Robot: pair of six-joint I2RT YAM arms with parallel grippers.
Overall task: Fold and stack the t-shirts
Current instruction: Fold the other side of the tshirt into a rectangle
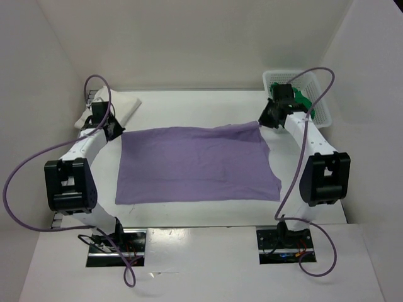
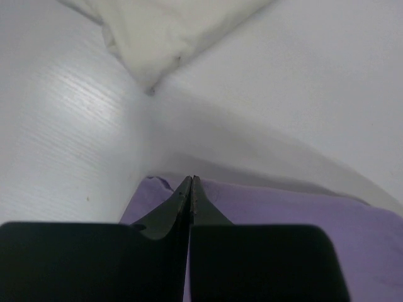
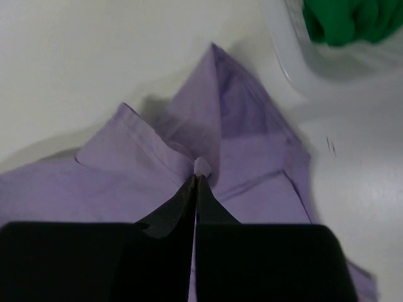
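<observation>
Left end effector (image 2: 191, 185) and right end effector (image 3: 196, 182) clamped on lilac t-shirt (image 1: 195, 167), spread flat

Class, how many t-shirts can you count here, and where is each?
3. Purple t-shirt: spread flat in the middle. White t-shirt: far left corner. Green t-shirt: bunched in the white basket, far right; more could be hidden under it.
</observation>
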